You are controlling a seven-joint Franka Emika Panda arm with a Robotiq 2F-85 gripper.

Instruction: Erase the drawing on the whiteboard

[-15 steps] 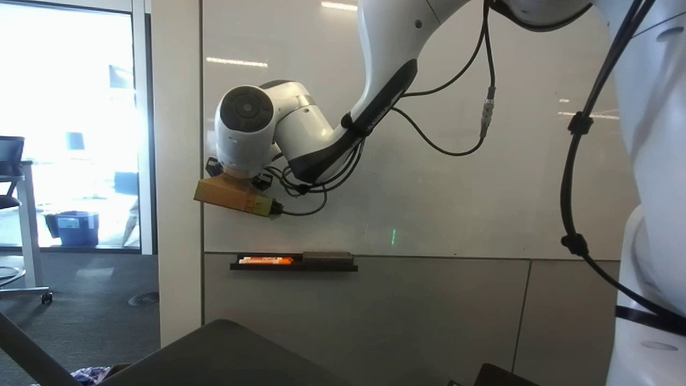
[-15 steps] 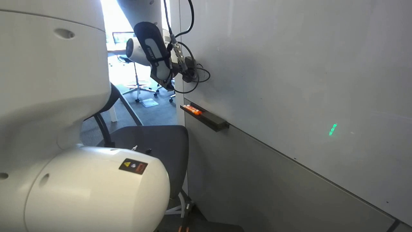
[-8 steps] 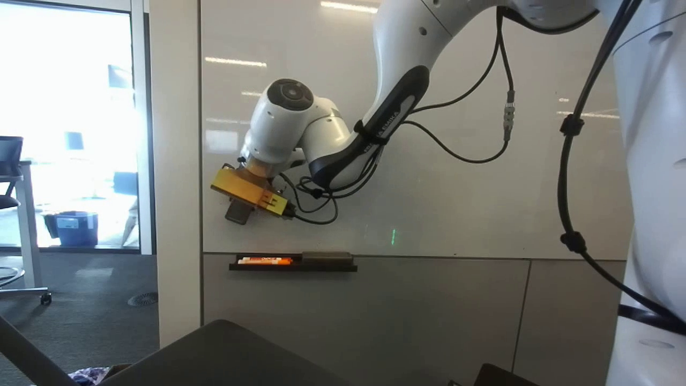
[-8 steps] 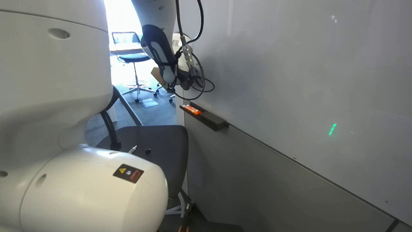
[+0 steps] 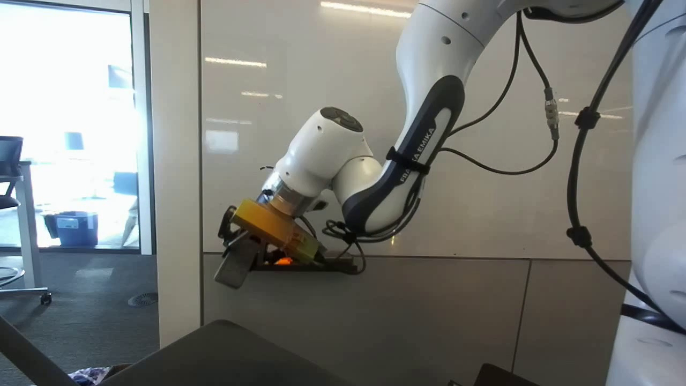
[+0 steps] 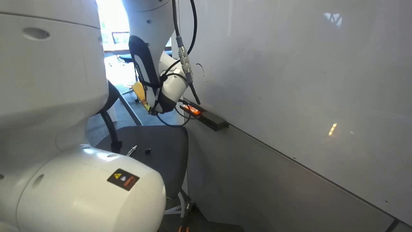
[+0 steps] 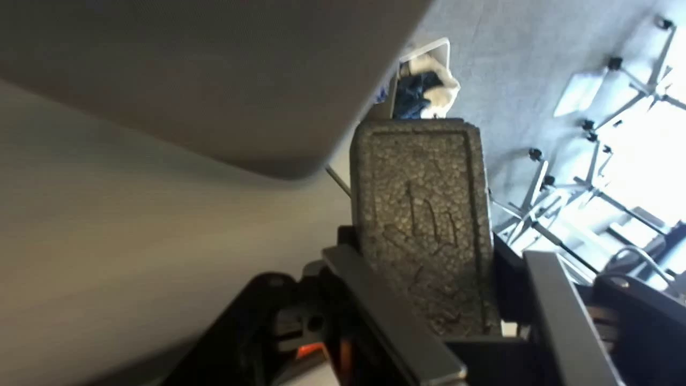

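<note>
One pebbled, rectangular grey block is clamped in the gripper, near the glossy whiteboard.

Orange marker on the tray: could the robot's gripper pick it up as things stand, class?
Probably not: the gripper is clamped on a grey block, which it would likely have to release before grasping the orange marker.

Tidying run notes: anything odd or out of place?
Yes, in an exterior view: a white pen lies loose on the chair, a small black piece apart from it, possibly its cap. Odd spot, given the tray by the whiteboard. No spill visible.
</note>
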